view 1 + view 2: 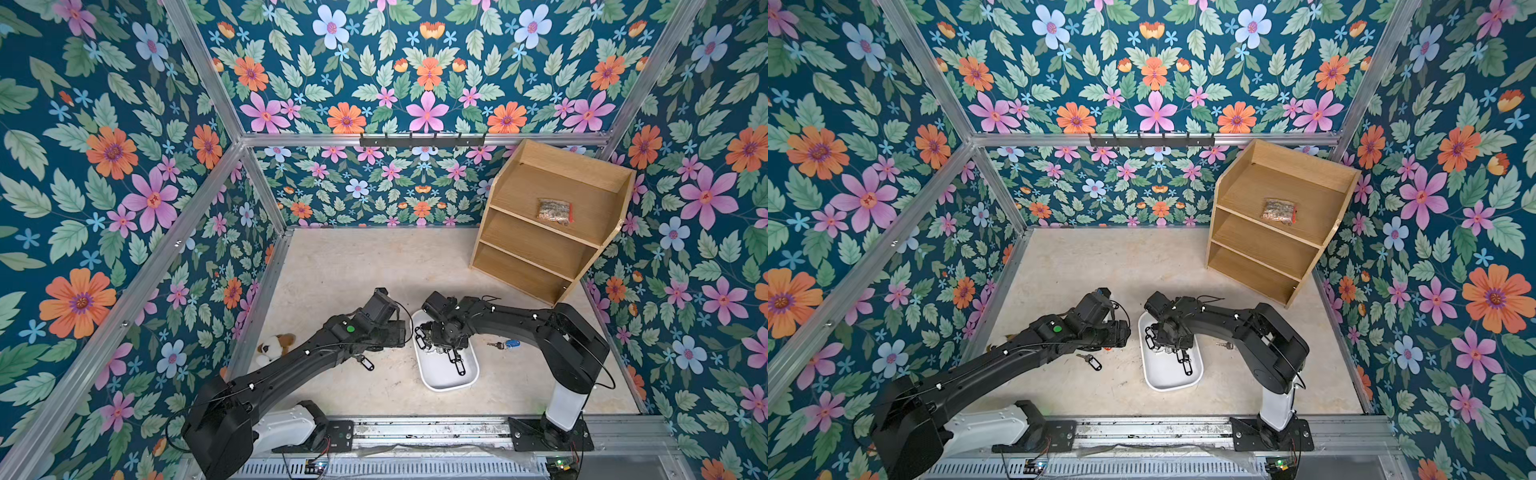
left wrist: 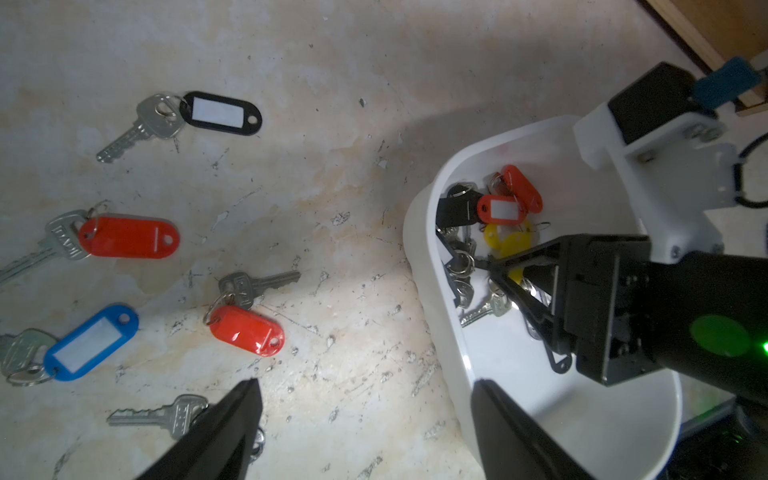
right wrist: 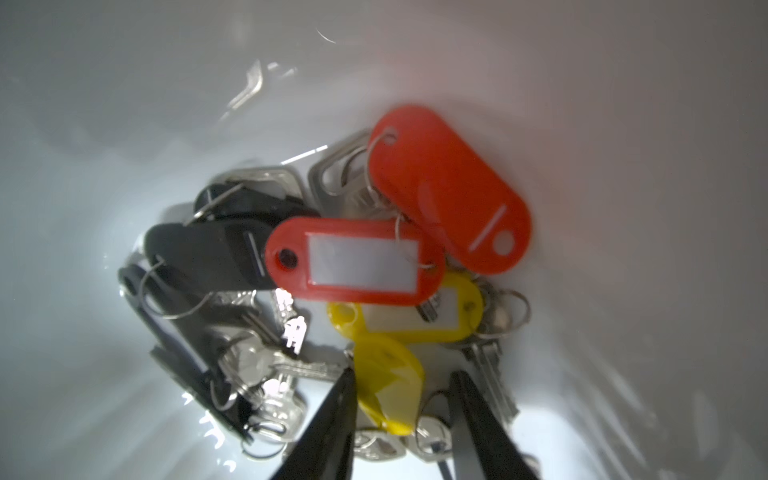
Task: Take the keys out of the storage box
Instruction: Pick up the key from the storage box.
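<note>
White storage box [image 2: 415, 232] holds a heap of keys [image 3: 353, 257]; several more lie out on the table [image 2: 332, 124]. Right gripper [image 3: 403, 372] straddles a yellow tag [image 3: 388, 382], grip unclear; left gripper [image 2: 365, 381] gapes empty beside the box

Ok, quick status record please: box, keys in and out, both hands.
box: white, on table
inside: pile of keys, red, yellow, black tags
outside: at least five keys beside left hand, one blue-tagged key on the box's other side
left hand: open, empty, at box rim
right hand: in box, open, jaws either side of yellow tag
</note>
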